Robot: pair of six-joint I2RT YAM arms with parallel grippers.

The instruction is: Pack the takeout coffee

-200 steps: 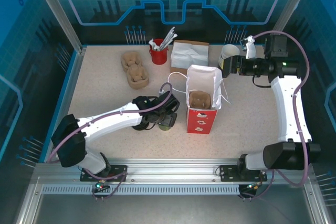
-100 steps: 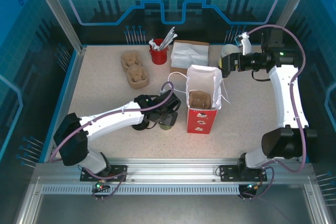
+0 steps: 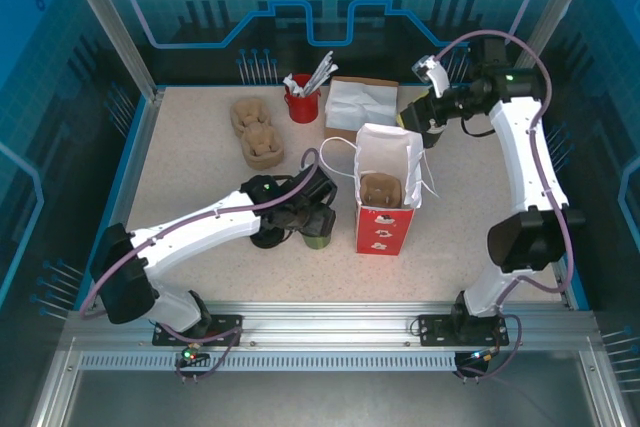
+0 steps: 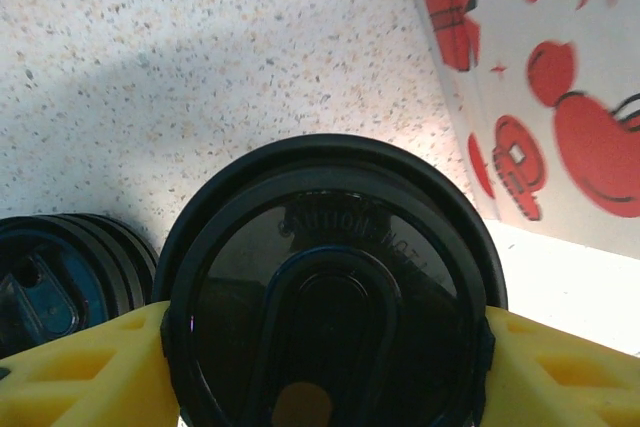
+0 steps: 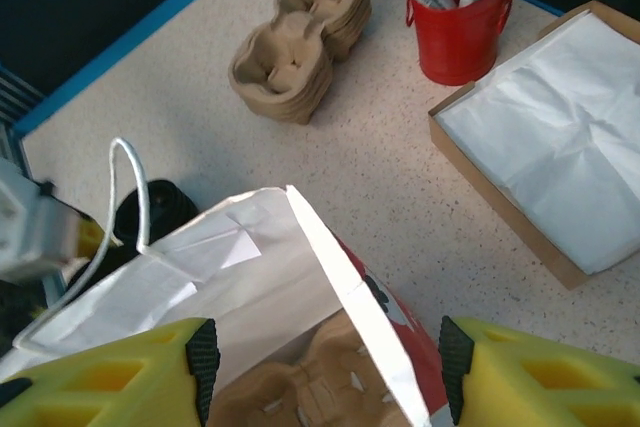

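The coffee [image 3: 320, 236] stands on the bench [image 3: 180, 177], near the middle. It is just left of the bag [image 3: 385, 197], at the bag's near end. From above you see its green wall. Its black lid [image 4: 330, 277] is on top.

The left hand [image 4: 325, 357] is pinching the coffee. One yellow finger [image 4: 80, 367] presses on the left side of the lid and the other presses on the right side. A small pile of black lids [image 4: 60, 282] lies close by on the left of the coffee.

The bag is red and white. It stands up and its top is open. A brown tray [image 3: 378, 190] sits down inside it.

The right hand [image 5: 330, 377] is up over the far end of the bag. Its fingers [image 5: 100, 377] are spread wide. The white edge of the bag runs between them, but they are not squeezing it.

Farther back on the bench are more things. A pile of brown trays [image 3: 258, 132] lies on the left. A red cup [image 3: 302, 104] full of white sticks stands next to them. Right of the red cup is a flat brown box with white napkins [image 3: 360, 102] in it.
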